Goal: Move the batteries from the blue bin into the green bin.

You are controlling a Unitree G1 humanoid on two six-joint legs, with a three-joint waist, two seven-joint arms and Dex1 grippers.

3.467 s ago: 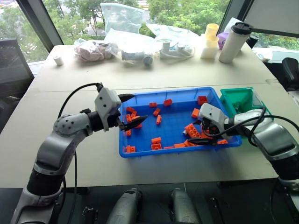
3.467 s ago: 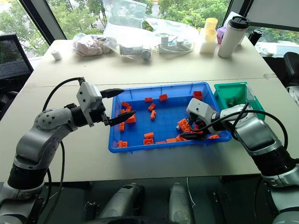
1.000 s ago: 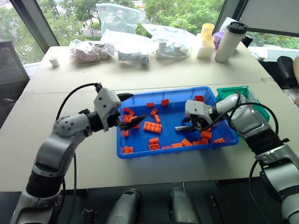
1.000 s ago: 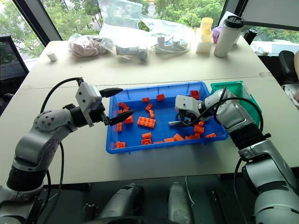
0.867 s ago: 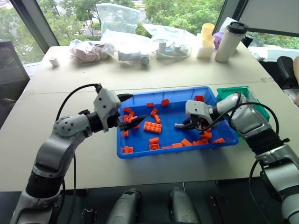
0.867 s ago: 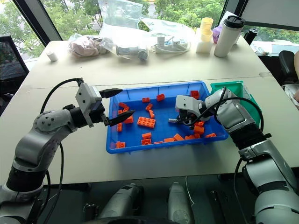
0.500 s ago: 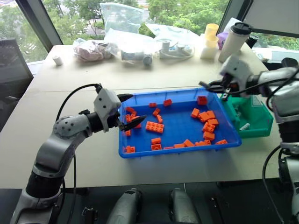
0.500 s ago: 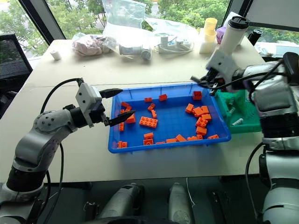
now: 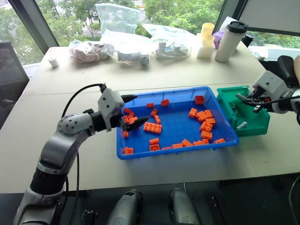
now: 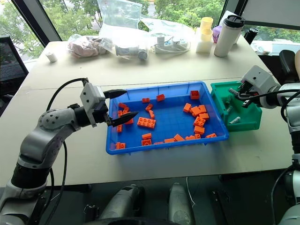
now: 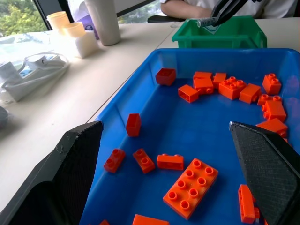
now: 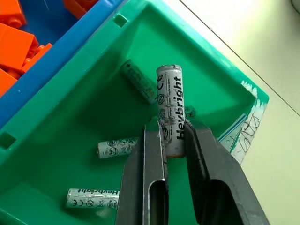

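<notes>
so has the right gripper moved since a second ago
Yes. The right gripper has left the blue bin and is now over the green bin, holding a battery.

1. Batteries (image 12: 170, 112): five seen around the green bin (image 12: 61, 112), four on its floor, one above it.
2. Bins: two, with the blue bin (image 10: 164, 123) beside the green one.
3. Orange bricks (image 10: 146, 122) in the blue bin: too many to count exactly.

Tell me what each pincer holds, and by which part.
The right pincer grips a battery by its lower end, over the green bin. The left pincer is open, holding nothing.
</notes>
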